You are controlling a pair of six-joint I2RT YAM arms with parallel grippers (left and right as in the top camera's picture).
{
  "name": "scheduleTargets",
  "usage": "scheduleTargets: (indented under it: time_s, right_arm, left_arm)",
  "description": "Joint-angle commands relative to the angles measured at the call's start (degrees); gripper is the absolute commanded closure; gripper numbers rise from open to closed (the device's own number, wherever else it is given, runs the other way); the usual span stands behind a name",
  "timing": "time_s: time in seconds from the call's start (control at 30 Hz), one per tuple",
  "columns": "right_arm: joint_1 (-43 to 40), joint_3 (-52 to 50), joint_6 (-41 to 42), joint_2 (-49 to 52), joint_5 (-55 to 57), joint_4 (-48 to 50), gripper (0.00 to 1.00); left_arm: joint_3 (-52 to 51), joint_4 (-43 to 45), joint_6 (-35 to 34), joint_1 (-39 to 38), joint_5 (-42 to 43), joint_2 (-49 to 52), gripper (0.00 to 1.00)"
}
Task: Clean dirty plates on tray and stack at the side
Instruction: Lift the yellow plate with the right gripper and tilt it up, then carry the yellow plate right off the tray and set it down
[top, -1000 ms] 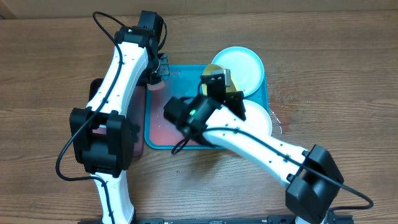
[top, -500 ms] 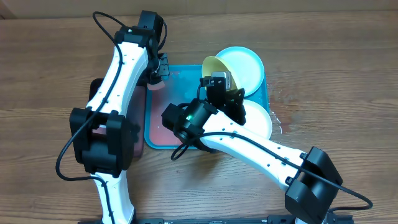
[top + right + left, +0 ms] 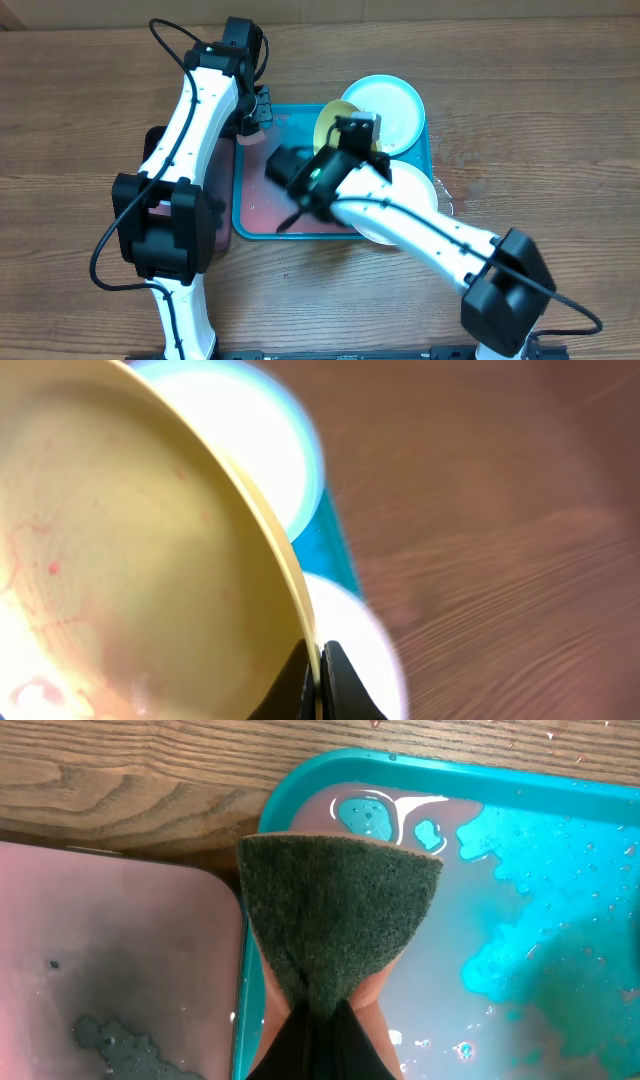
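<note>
The teal tray point(image 3: 262, 212) lies mid-table with pinkish water in it. My right gripper point(image 3: 348, 138) is shut on the rim of the yellow-green plate point(image 3: 330, 124) and holds it tilted on edge over the tray. In the right wrist view the plate point(image 3: 130, 560) shows faint red streaks, with the gripper point(image 3: 320, 670) clamped on its edge. The light blue plate point(image 3: 388, 108) sits at the tray's far right corner. The pinkish-white plate point(image 3: 412, 190) lies at the tray's right side, partly under my arm. My left gripper point(image 3: 318, 1040) is shut on a green-faced sponge point(image 3: 335, 915) at the tray's far left corner point(image 3: 300, 780).
A smaller dark tray point(image 3: 221, 215) with pinkish water lies against the teal tray's left side, and also shows in the left wrist view point(image 3: 110, 950). Bare wooden table surrounds both trays. Water drops lie on the wood right of the teal tray.
My right gripper has lowered the yellow-green plate a little, still tilted on edge. The left arm and sponge have not moved.
</note>
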Motion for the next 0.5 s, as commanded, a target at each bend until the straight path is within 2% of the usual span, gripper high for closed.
scheduleTargets:
  time_s: [0.0,0.23,0.33,0.47]
  right_arm:
    - [-8.5,1.4,-15.5,-3.4,-22.2,5.9,0.96]
    - [-28.8,1.4,-31.3,-6.8,-52.5,14.1,0.96]
    - [-39.5,0.5,-33.9,-6.7,-58.1,14.3,0.96]
    - [-51.9,-3.1,-34.7,-6.7,-58.8,16.4,0.96]
  left_arm:
    - [-0.1,0.1,-1.4,-0.4,-0.1,-0.3,0.96]
    - [-0.1,0.1,-1.4,-0.4,-0.1,-0.3,0.96]
    - [-0.1,0.1,-1.4,-0.4,-0.1,-0.3,0.96]
    - [-0.1,0.2,-1.4,-0.4,-0.1,-0.3,0.96]
